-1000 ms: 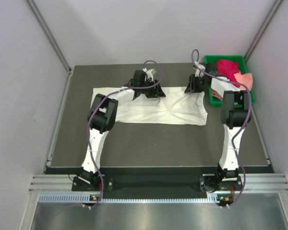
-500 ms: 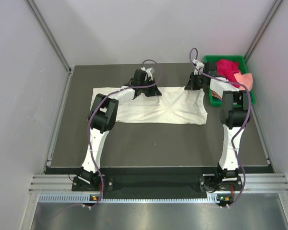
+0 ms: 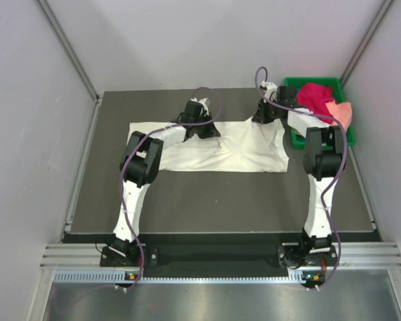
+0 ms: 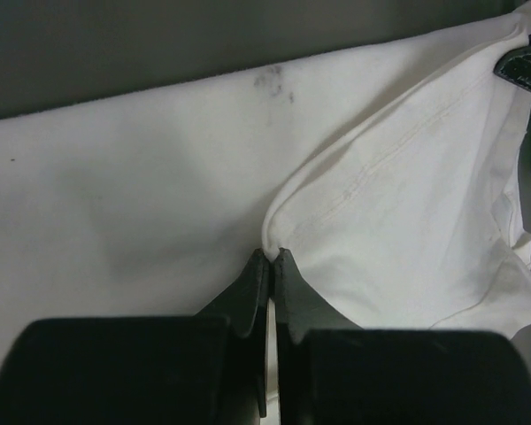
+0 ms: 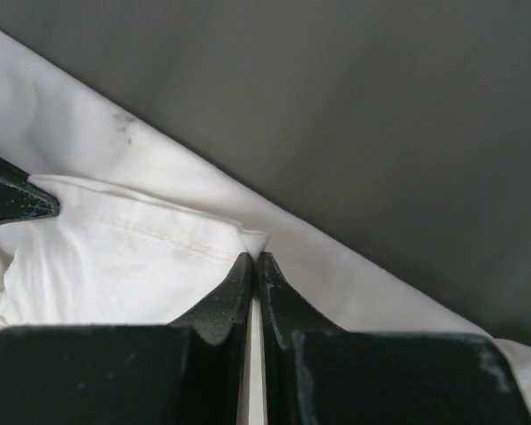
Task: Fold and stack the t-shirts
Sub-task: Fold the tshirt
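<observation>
Where left tool (image 4: pixel 272 256) and right tool (image 5: pixel 252 258) pinch it, the t-shirt (image 3: pixel 220 154) (cream-white) puckers.

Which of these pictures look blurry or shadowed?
Top external: evenly lit, sharp. Left wrist: left black end effector blurred up close, grey shading on the cream-white cloth t-shirt beside it. Right wrist: right end effector soft-edged too, dark grey table dim, no glare.
</observation>
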`<action>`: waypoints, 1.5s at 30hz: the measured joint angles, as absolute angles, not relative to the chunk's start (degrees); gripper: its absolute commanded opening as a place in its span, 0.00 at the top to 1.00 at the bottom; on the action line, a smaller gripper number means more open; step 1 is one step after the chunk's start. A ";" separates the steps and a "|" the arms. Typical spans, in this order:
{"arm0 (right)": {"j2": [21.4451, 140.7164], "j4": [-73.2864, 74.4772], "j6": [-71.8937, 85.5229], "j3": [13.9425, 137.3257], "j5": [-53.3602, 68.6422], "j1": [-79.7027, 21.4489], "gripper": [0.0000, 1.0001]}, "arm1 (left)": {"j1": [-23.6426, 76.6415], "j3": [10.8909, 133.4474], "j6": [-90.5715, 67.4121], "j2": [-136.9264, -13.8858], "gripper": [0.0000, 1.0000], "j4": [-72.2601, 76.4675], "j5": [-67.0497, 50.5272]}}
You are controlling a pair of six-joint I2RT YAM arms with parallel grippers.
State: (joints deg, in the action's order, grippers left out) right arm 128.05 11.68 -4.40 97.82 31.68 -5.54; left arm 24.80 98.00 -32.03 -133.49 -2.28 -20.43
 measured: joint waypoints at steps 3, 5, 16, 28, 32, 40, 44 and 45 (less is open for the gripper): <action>128.01 11.40 -5.54 97.82 32.51 -5.63 1.00 | 24.80 97.51 -32.71 -133.49 1.00 -2.24 -19.75; 128.01 11.35 -6.55 97.82 33.04 -5.65 1.00 | 24.80 97.38 -33.08 -133.47 1.00 -2.13 -19.49; 128.05 14.98 -12.93 101.78 35.53 -6.70 0.97 | 24.80 95.35 -35.00 -131.85 1.00 -2.11 -16.73; 127.17 15.75 -14.68 103.09 30.33 -8.51 0.57 | 24.80 94.17 -35.88 -129.71 0.63 -4.01 -12.73; 121.97 14.92 -7.40 96.62 18.81 -8.69 0.58 | 24.67 94.19 -35.44 -127.09 0.60 -8.29 -9.32; 102.10 27.42 22.90 89.17 1.80 -8.71 0.61 | 21.56 89.08 -34.28 -112.75 0.57 -16.86 -4.45; 90.54 30.33 36.51 76.79 -3.07 -8.71 0.59 | 17.21 81.12 -34.37 -104.73 0.57 -18.09 -4.67; 89.06 31.97 39.51 74.35 -4.47 -8.71 0.58 | 15.92 79.35 -34.44 -103.63 0.57 -18.33 -5.04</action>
